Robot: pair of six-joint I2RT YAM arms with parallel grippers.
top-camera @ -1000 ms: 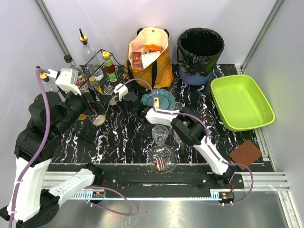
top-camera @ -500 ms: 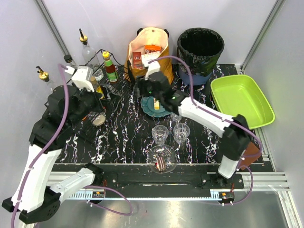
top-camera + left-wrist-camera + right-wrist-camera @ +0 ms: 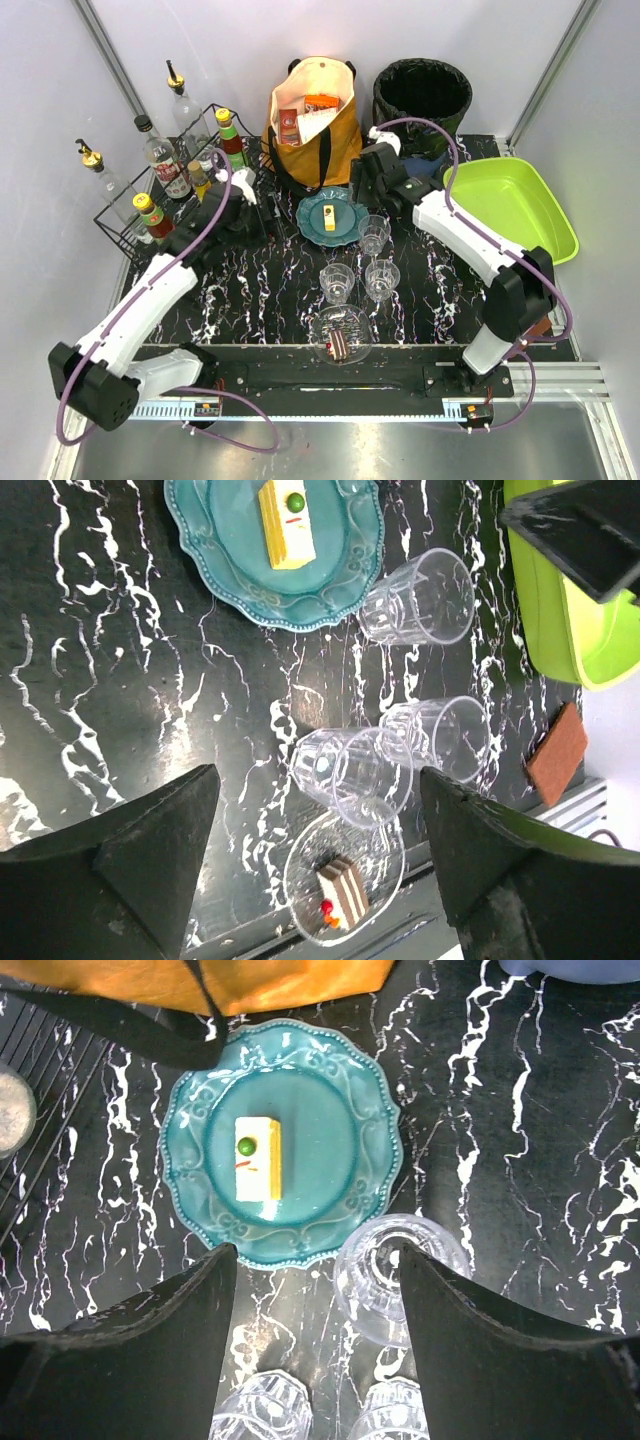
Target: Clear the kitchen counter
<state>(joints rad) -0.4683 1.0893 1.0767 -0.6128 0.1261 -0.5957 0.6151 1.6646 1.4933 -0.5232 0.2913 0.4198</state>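
— What is counted, nearest first?
— One clear bowl (image 3: 341, 335) at 6 o'clock, three empty glasses (image 3: 337, 282) beyond it, and one teal plate (image 3: 308, 212). Farther off, six bottles (image 3: 160, 160) are counted in a wire rack (image 3: 120, 225) at 10, one orange bag (image 3: 330, 150) at 12, one black bin (image 3: 450, 115) at 1 and one green tray (image 3: 505, 215) at 2.
— And the arms?
— Both are stretched out over the kitchen counter (image 3: 260, 290), black and white-veined, on which everything is set. The left gripper (image 3: 318, 775) and right gripper (image 3: 315, 1250) are held agape, with nothing grasped. The scene is enclosed by pale walls (image 3: 200, 40).
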